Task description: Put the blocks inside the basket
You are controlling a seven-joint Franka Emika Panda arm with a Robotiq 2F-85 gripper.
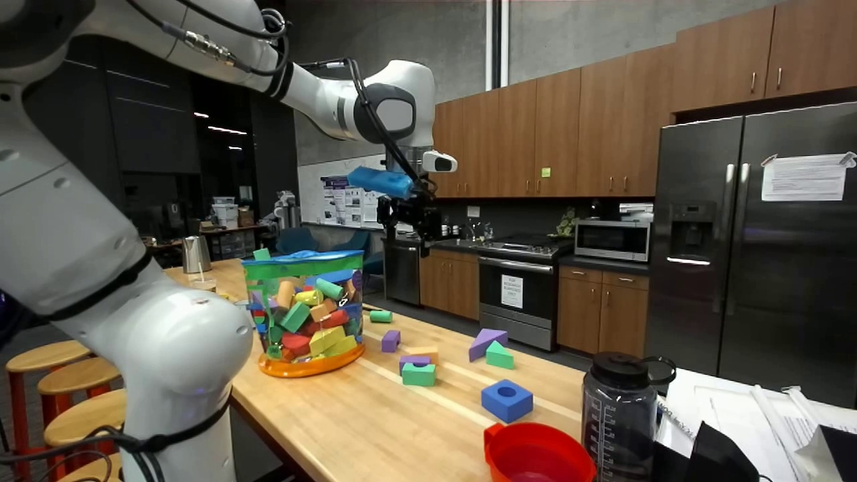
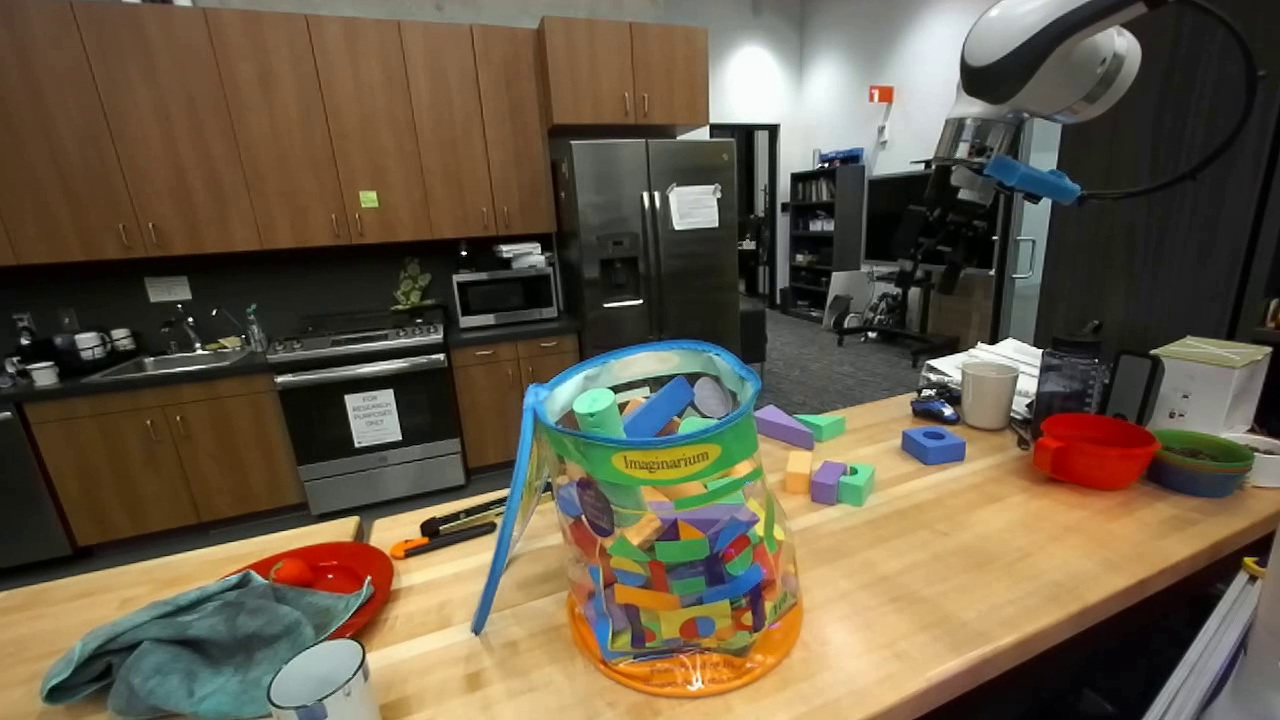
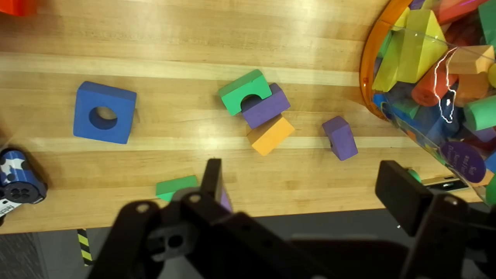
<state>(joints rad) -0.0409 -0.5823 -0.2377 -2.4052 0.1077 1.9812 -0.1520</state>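
The claw (image 3: 304, 186) hangs high, jaws wide apart. Loose blocks (image 3: 341, 138) lie on the table (image 2: 950, 570) between the basket (image 2: 668, 461), packed with blocks, its flap (image 2: 505, 520) hanging open, and the red bowl (image 2: 1095, 452); a green one (image 3: 238, 89), a purple one (image 3: 267, 108) and an orange one (image 3: 273, 135) crowd together, and a bottle (image 1: 619, 422) and a mug (image 2: 988, 395) stand near the bowl. On the flap side, a cloth (image 2: 200, 640) partly covers a red dish (image 2: 350, 572).

The white arm (image 1: 321, 104) is clearly bent; below its wrist (image 1: 416, 90), the black pincer (image 3: 307, 186) points downward, and its two fingers (image 3: 403, 195) stand wide apart.
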